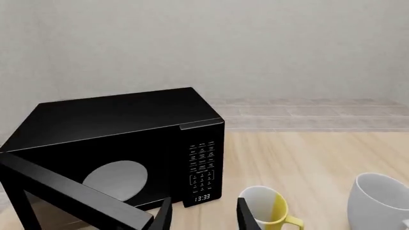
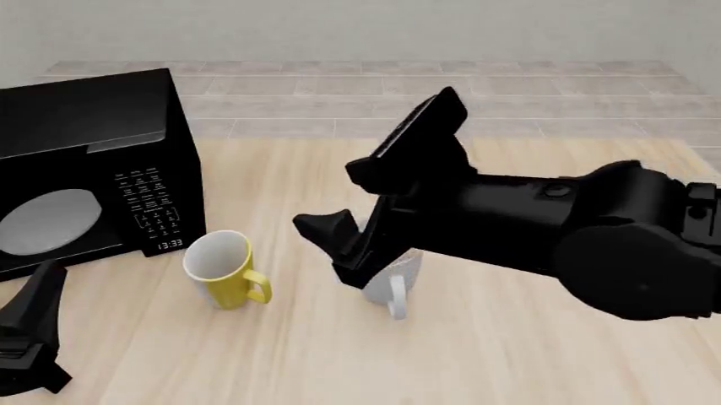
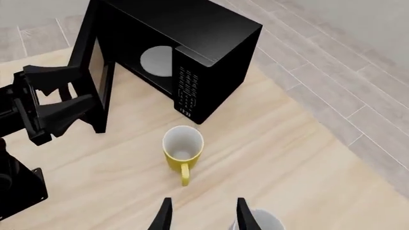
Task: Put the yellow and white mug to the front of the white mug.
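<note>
Standing empty, yellow and white mug [image 2: 225, 270], white mug [image 2: 394, 277]; both end effectors [image 1: 203, 214] [image 3: 202, 215] open.

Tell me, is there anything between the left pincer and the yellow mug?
Nothing visible stands between them. The left pincer is low at the table's near left, in front of the open microwave. The yellow mug stands to its right on bare wood. The white mug is further right.

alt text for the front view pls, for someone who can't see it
A yellow mug with a white inside stands upright on a wooden table, beside a black microwave with its door open. To its right, the right arm's open tool partly hides a white mug; the left tool sits at the lower left.
</note>
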